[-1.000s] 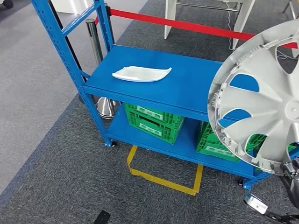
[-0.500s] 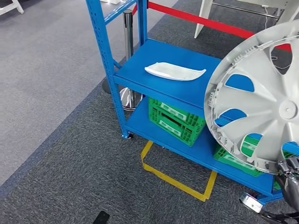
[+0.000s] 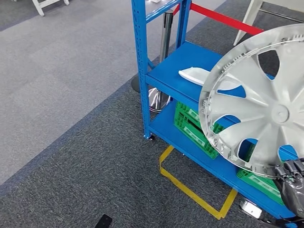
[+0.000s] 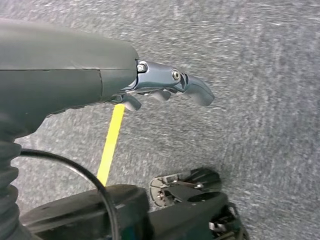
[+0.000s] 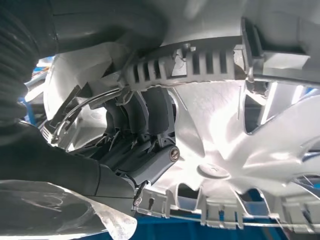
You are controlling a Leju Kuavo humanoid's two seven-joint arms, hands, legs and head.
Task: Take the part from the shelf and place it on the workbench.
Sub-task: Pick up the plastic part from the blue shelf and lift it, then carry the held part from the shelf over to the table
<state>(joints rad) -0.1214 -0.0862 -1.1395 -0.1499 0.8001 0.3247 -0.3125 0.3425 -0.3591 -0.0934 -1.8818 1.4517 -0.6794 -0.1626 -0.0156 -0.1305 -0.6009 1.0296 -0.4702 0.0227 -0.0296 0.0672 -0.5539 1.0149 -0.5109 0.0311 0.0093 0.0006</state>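
The blue shelf (image 3: 172, 76) stood beyond the right hand (image 3: 292, 183), its upright post well off to the hand's left over grey carpet (image 3: 71, 118). Directly above that hand rose the silver wheel cover (image 3: 258, 99), gripped at its lower rim and held upright, clear of the shelf boards; it hid much of the shelf behind it. Green crates (image 3: 195, 128) sat on the lower board behind the cover. A white curved part (image 3: 192, 75) lay on the upper board, partly hidden by the cover's edge. Yellow floor tape (image 3: 190, 190) ran below. The left hand (image 4: 166, 87) hung over carpet, fingers loosely extended, holding nothing.
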